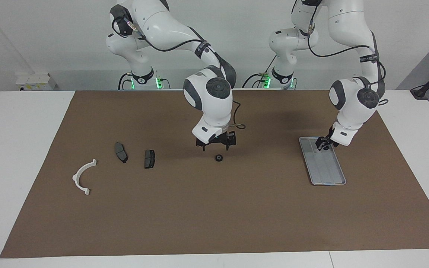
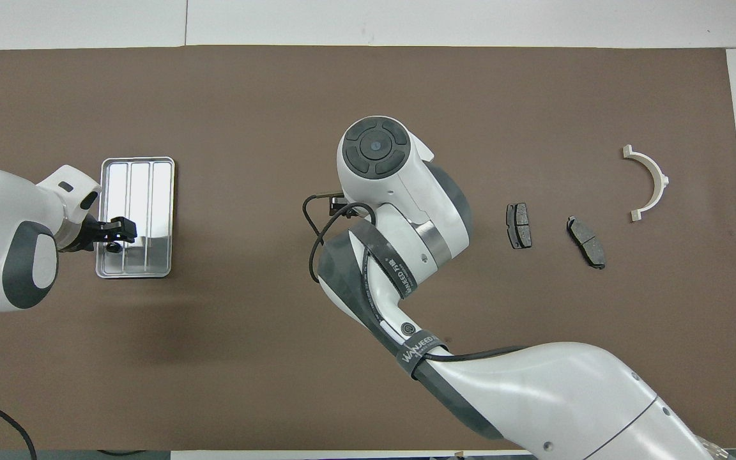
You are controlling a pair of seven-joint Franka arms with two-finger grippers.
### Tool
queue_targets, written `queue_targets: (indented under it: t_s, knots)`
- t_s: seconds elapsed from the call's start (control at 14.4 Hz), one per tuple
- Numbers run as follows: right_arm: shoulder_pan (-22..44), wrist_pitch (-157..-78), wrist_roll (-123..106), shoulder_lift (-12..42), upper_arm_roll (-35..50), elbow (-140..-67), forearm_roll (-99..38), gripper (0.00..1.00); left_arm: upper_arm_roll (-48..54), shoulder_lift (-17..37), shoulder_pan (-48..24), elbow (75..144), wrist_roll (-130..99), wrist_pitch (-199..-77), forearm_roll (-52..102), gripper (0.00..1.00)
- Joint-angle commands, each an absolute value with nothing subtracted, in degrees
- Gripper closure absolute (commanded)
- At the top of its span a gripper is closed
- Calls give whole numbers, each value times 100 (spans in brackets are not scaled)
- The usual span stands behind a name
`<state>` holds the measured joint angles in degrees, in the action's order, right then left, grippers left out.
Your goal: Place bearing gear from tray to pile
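Two arms are out over the brown mat (image 1: 199,216) that covers most of the white worktop (image 1: 13,149).

From my screen, the right gripper (image 1: 216,146) hangs low over the middle of the mat, pointing down. Its jaws stand apart and hold nothing. The bearing gear (image 1: 219,158), a small black ring, lies flat on the mat just under that gripper, and I see a gap between the two. From overhead the right arm covers the gear entirely.

The gear is off the tray (image 1: 328,175) and sits roughly midway between it and the pile (image 1: 121,152). The tray lies toward the left arm's end of the worktop, its ridges running away from the robots.

The left gripper (image 1: 322,144) is low over the end of the tray nearer to the robots, at the tray's edge toward the left arm's end. Its jaws are apart, but I cannot tell whether they touch the metal.

The pile is spread out toward the right arm's end. Two dark plates (image 2: 519,225) lie side by side but apart. The white bracket (image 1: 82,176) lies outermost and a little farther from the robots than the plates. All three rest flat on the mat, well apart from the gear.
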<state>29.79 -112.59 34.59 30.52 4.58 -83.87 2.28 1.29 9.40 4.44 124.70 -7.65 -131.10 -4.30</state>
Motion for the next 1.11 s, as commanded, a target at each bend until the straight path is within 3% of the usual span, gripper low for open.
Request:
queue_targets:
  t_s: [0.0,0.28,0.76,1.04]
  knots:
    - [2971,-11373,3445,2812,510,-8710,123,2,184,729,545,12744,-703,-13271,-475,19]
    - [3129,-11653,3524,2918,527,-8815,79,2,185,729,536,12735,-756,-13271,-475,21]
    - [3076,-12532,3472,3050,527,-9263,88,2,185,738,536,12823,-756,-13368,-475,38]
    - [3050,-12595,3454,3111,519,-9281,88,2,185,747,554,12832,-712,-13368,-475,38]
